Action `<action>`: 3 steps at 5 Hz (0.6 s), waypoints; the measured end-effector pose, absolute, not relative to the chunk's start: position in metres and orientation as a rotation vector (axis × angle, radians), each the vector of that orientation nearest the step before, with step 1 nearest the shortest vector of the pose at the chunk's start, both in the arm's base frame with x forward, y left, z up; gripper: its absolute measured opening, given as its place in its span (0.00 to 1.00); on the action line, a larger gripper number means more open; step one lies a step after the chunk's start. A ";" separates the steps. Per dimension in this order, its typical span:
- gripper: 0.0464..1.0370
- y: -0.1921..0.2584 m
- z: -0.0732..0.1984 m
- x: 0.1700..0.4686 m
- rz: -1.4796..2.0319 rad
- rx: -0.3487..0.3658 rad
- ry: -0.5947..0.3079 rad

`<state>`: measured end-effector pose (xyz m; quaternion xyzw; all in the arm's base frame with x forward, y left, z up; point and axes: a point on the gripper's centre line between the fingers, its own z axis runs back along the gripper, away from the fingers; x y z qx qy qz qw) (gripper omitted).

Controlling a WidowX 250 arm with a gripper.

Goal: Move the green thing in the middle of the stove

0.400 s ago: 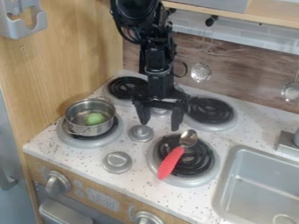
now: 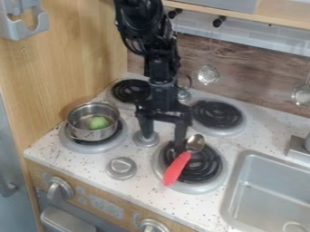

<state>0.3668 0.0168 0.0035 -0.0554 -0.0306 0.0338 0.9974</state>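
Gripper hangs wide over the stove, green thing sits in the pot

From where I'm standing, the black arm [image 2: 162, 68] comes down from the top, with its gripper [image 2: 163, 142] pointing straight at the stovetop [image 2: 82, 158]. The fingers are spread well apart, and there's nothing held between them. One tip is right at the middle knob [image 2: 145, 139]; the other is over the front right burner [image 2: 196, 170], close by the spoon [image 2: 176, 168]. Whether either tip touches anything, I can't tell.

The green thing [image 2: 99, 122] is over on the left, down inside the metal pot [image 2: 100, 135], well apart from the gripper. That pot stands on the front left burner [image 2: 77, 146].

The spoon lies aslant across the front right burner, red handle toward the front edge and metal bowl toward the back. Behind are two more black coils, the back left burner [image 2: 129, 90] and the back right burner [image 2: 218, 114]. Another knob [image 2: 122, 168] sits near the front, between the two front burners. Off to the right there's a grey sink [image 2: 272, 186], and a strainer [image 2: 208, 74] hangs against the back wall [image 2: 242, 81].
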 end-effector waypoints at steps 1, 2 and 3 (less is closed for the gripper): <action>0.96 0.059 0.011 0.373 0.133 -0.093 -0.098; 0.96 0.080 0.019 0.379 0.125 -0.058 -0.130; 0.96 0.112 0.017 0.382 0.157 -0.022 -0.137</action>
